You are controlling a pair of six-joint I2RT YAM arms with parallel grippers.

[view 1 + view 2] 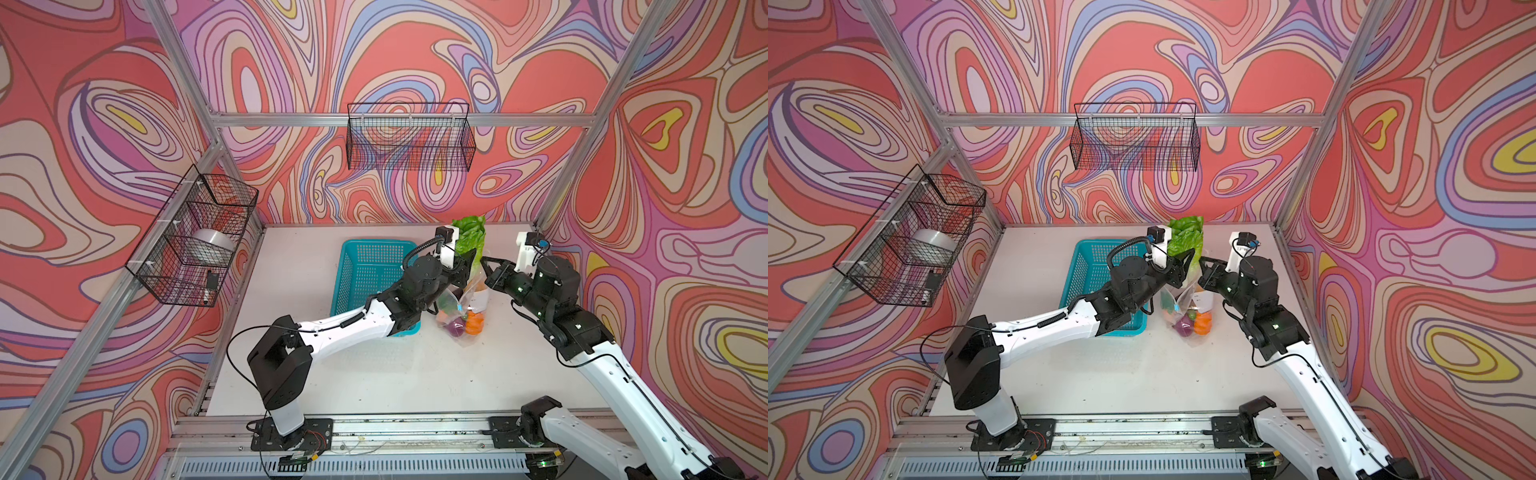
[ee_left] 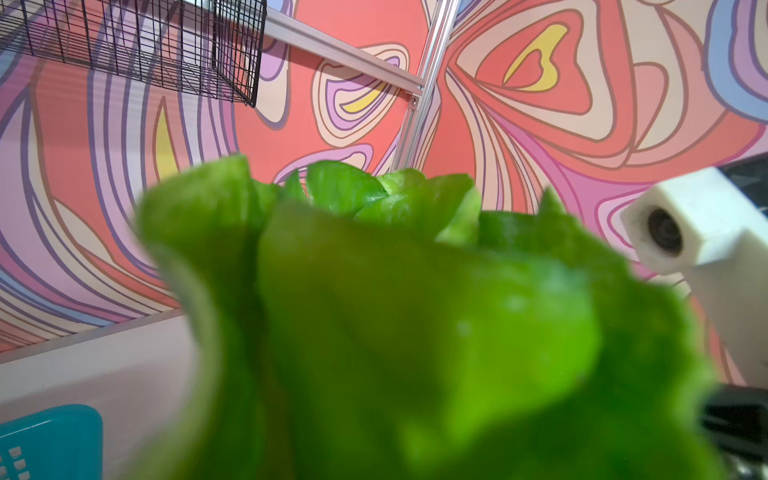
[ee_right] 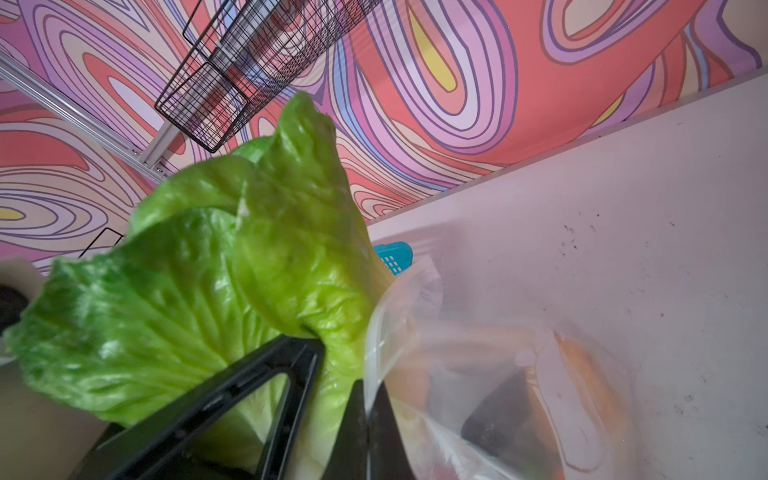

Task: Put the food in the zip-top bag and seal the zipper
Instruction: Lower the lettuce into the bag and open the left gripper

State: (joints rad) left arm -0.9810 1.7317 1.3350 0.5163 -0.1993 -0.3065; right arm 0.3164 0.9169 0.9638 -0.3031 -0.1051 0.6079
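though seemingly half-open, left claw [image 1: 468, 266] around lettuce [image 1: 471, 237]

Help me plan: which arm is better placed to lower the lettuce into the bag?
Left. The left gripper holds the lettuce above the mouth of the zip-top bag; the right gripper is shut on its rim, holding it open.

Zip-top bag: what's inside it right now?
Seen through the plastic: purple onion and orange pumpkin at the bottom of the zip-top bag; the lettuce sticks out of its mouth. How deep the lettuce reaches is covered by the left gripper; other pieces are too blurred to name.
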